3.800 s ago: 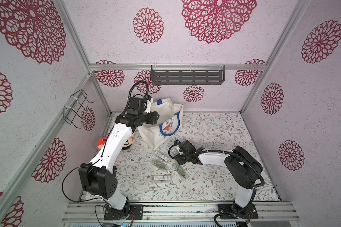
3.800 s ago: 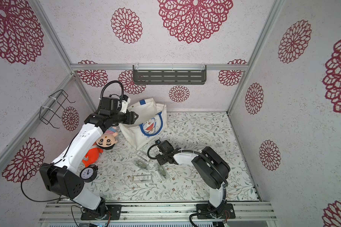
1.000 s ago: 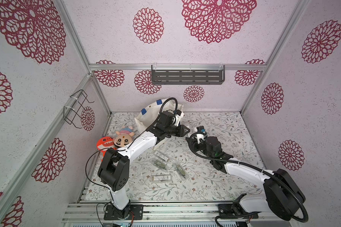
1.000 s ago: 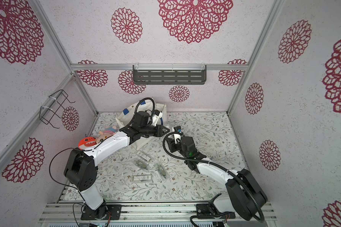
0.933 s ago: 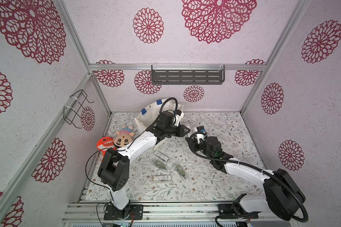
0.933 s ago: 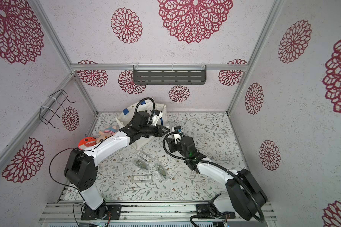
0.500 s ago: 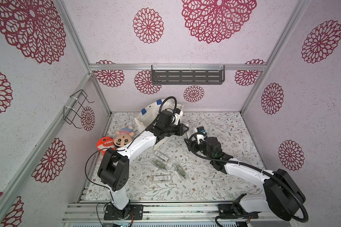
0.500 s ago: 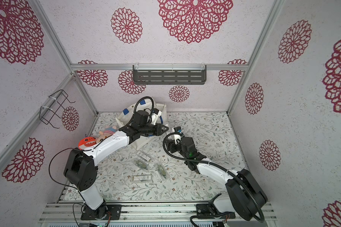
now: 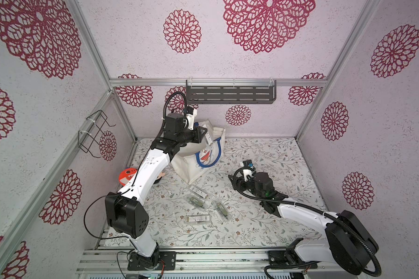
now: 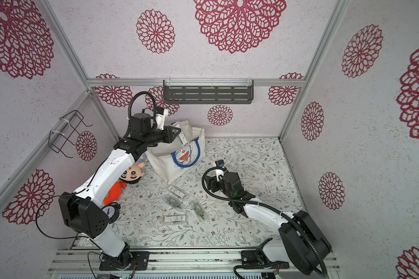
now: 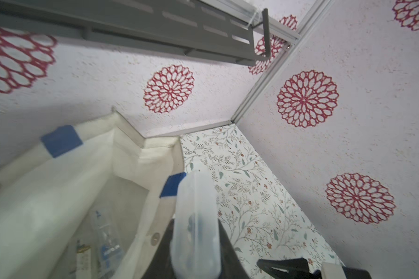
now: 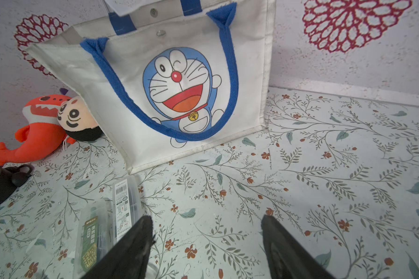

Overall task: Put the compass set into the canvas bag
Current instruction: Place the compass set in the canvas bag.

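Floral desk [image 9: 264, 154]: canvas bag [image 9: 191, 169] upright near back edge, left of centre. Left hand [image 9: 205, 135] pinches one compass set [image 9: 209, 141] over the bag's open mouth. Right hand [image 12: 203, 248] spread, empty. Loose cases [image 9: 195, 201] mid-desk: barcode sticker [image 12: 121, 190], green label [image 12: 90, 241], looks like "M&G".

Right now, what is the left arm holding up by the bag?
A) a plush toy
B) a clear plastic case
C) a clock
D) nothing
B: the left gripper is shut on a clear case, which hangs at the rim of the open bag.
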Motion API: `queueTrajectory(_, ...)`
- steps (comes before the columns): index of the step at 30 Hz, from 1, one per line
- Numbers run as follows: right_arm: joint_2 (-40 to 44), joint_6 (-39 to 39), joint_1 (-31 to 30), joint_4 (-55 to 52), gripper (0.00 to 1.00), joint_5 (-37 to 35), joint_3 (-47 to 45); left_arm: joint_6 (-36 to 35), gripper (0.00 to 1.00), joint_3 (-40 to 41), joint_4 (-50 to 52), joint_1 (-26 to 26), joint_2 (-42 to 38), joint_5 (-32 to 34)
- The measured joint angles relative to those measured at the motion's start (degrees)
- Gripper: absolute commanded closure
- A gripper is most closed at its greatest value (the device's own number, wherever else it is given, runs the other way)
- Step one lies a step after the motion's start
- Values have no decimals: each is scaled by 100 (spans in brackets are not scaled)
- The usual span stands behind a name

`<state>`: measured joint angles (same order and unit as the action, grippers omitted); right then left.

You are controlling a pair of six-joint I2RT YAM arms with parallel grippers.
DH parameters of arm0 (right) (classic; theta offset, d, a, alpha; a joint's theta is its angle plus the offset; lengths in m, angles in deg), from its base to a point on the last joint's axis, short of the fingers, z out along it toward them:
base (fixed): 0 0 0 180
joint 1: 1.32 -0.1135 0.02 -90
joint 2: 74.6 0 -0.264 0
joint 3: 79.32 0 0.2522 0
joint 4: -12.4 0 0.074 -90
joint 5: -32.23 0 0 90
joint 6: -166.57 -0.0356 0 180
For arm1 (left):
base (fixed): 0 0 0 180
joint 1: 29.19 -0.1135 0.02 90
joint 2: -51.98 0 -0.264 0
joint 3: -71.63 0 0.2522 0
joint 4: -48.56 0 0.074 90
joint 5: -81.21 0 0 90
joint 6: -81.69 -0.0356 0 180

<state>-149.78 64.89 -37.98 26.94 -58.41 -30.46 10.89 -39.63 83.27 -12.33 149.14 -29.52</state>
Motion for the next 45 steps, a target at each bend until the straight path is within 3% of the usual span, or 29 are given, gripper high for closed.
queueTrajectory(10,-337,2,-42,-328,29,214,291,-619,78,-769,393,-522,964,389)
queueTrajectory(21,-673,2,-184,-623,30,221,358,-1113,78,-1003,734,-343,2118,568)
queueTrajectory(34,-914,11,-542,-914,30,-20,358,-1316,76,-614,848,-94,2393,428)
queueTrajectory(45,-1014,33,-748,-1174,24,-63,358,-1377,51,-566,1093,-116,2426,413)
